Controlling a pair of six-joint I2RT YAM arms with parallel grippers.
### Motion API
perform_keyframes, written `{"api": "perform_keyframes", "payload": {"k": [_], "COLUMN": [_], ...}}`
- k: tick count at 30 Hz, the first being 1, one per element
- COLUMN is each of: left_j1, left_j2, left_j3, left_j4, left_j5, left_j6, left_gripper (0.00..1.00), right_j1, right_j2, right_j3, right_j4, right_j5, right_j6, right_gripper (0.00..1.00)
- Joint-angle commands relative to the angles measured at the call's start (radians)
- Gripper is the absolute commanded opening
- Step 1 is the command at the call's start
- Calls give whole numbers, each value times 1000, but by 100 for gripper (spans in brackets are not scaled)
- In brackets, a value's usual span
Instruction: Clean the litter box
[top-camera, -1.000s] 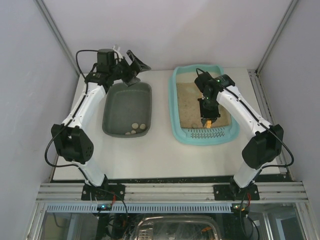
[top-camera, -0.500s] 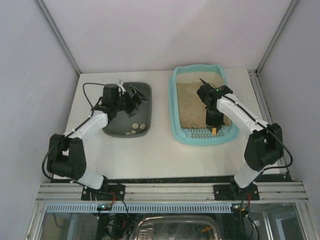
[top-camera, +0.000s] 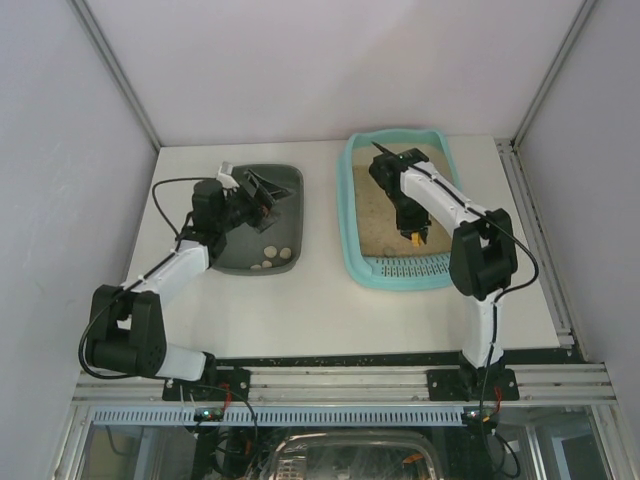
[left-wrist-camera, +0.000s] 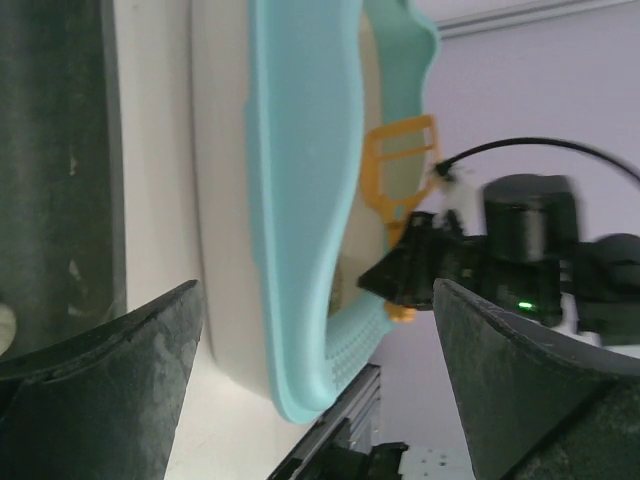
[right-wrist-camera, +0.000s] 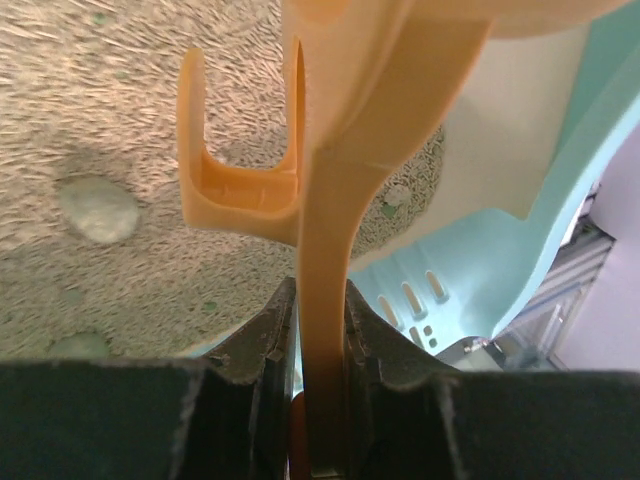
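Orange scoop (right-wrist-camera: 325, 250), clamped in our right jaws over the teal litter box (top-camera: 349, 230) at the desk's (top-camera: 320, 310) far-right corner; we should slide it under the pale clump (right-wrist-camera: 97, 208) and sift slowly; left jaws wide apart above the grey tub (top-camera: 299, 215).

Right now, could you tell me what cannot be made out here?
Top view: the orange scoop is mostly hidden under the right arm.
Right wrist view: the scoop's head is cut off by the top edge.
Left wrist view: the grey tub's contents are cut off by the left edge.
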Motion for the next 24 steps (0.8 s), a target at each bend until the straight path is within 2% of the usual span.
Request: {"api": "perform_keyframes", "payload": {"k": [1,8,17,24], "left_j1": [69,151,241,241], "left_j2": [9,-10,-69,-76], "left_j3": [-31,-78,-131,-126], "left_j4": [160,167,151,112], "left_j5": [93,87,41,25], "left_j6": [-129,-214,-238,-214], "left_gripper": [100,100,100,100], "right_j1": [-43,-102,-201,-210], "right_j2": [38,10,-3,73], "right_j3": [33,16,-81,-74], "right_j4": [-94,-152,-141,-125], "right_j5": [-8,-85,-63,-121], "right_j6": [-11,2,-5,-26], "right_gripper": [0,0,0,0]}}
